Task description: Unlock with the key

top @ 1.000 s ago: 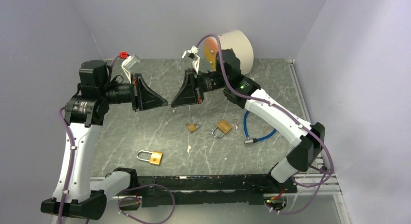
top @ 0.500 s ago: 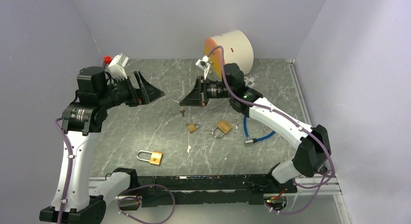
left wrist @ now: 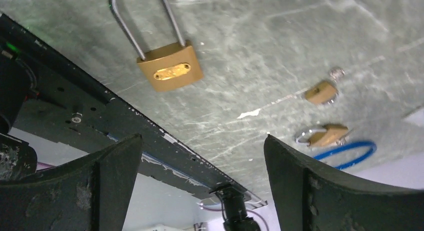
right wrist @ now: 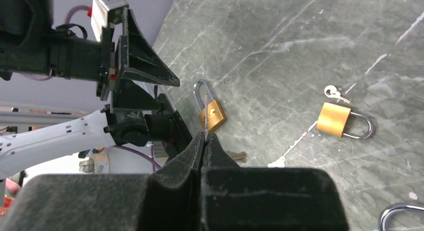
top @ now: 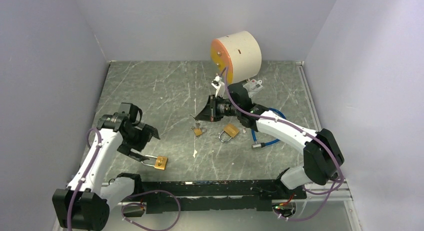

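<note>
A thin silver key (right wrist: 205, 115) sticks out edge-on from the tips of my right gripper (right wrist: 205, 136), which is shut on it. That gripper (top: 196, 116) hangs low over the table's middle, just behind a small brass padlock (top: 198, 131) and left of a medium one (top: 230, 131). A larger brass padlock (top: 159, 162) with a long shackle lies flat near the front edge. My left gripper (top: 144, 143) hovers just above and left of it, open and holding nothing. In the left wrist view the large padlock (left wrist: 170, 68) lies beyond the open left gripper (left wrist: 202, 138).
A cream cylinder with an orange face (top: 237, 52) stands at the back. A blue cable lock (top: 267, 136) curls right of the medium padlock. A small loose key (right wrist: 334, 93) lies by the small padlock (right wrist: 335, 119). The black base rail (top: 215, 188) runs along the front edge.
The left gripper opened, then swung down from facing the right gripper to the large padlock at the front left. The right gripper dropped towards the table with the key.
</note>
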You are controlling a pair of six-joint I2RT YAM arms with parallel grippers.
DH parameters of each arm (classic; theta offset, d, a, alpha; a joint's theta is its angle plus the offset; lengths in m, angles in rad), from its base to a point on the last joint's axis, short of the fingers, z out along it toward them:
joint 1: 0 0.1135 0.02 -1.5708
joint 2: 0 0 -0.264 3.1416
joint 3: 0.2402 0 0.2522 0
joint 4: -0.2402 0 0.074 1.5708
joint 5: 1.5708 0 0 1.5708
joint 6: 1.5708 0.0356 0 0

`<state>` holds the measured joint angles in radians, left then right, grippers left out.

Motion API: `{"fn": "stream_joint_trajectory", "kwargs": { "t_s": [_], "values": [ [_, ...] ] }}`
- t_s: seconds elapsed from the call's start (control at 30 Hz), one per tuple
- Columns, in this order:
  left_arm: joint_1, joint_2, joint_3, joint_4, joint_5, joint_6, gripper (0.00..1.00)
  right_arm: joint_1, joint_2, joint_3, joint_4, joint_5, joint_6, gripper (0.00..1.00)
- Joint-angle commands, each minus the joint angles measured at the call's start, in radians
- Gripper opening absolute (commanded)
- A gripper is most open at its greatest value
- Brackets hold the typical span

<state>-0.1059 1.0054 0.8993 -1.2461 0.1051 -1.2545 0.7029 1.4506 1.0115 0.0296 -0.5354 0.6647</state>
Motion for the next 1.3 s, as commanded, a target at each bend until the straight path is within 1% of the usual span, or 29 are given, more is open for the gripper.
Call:
{"fn": "stream_joint_trajectory", "kwargs": {
  "t_s": [0.0,0.07,0.23,0.37,0.43,0.63,0.77,0.87,0.93,1.0,1.13,1.2,1.27],
  "values": [
    [-0.032,0.044,-0.068,0.026,-0.036,-0.224,0.95,0.001,-0.042,-0.013,0.052,0.041,0.019,0.00],
    [-0.064,0.079,-0.089,0.060,-0.028,-0.268,0.95,0.000,-0.035,-0.007,0.038,0.046,0.013,0.00],
    [-0.171,0.182,-0.126,0.103,-0.074,-0.388,0.95,-0.009,-0.026,-0.002,0.031,0.051,0.007,0.00],
    [-0.253,0.156,-0.188,0.231,-0.153,-0.406,0.95,-0.026,-0.029,-0.011,0.031,0.051,0.012,0.00],
    [-0.267,0.151,-0.221,0.260,-0.179,-0.404,0.95,-0.036,-0.030,-0.017,0.034,0.044,0.016,0.00],
    [-0.286,0.176,-0.311,0.325,-0.181,-0.404,0.95,-0.046,-0.030,-0.029,0.029,0.047,0.023,0.00],
    [-0.287,0.159,-0.357,0.381,-0.223,-0.395,0.95,-0.047,-0.028,-0.029,0.027,0.046,0.029,0.00],
    [-0.287,0.129,-0.387,0.423,-0.241,-0.386,0.85,-0.048,-0.034,-0.027,0.017,0.053,0.030,0.00],
    [-0.287,0.115,-0.399,0.438,-0.254,-0.376,0.72,-0.048,-0.039,-0.027,0.008,0.059,0.026,0.00],
    [-0.287,0.105,-0.401,0.466,-0.277,-0.335,0.60,-0.048,-0.043,-0.026,0.002,0.066,0.027,0.00],
    [-0.287,0.120,-0.360,0.593,-0.301,-0.118,0.58,-0.049,-0.050,-0.028,-0.005,0.084,0.028,0.00],
    [-0.287,0.151,-0.319,0.680,-0.272,0.033,0.58,-0.051,-0.057,-0.042,0.002,0.094,0.036,0.00],
    [-0.287,0.198,-0.277,0.752,-0.215,0.151,0.58,-0.051,-0.068,-0.068,0.025,0.103,0.054,0.00]
  ]
}}
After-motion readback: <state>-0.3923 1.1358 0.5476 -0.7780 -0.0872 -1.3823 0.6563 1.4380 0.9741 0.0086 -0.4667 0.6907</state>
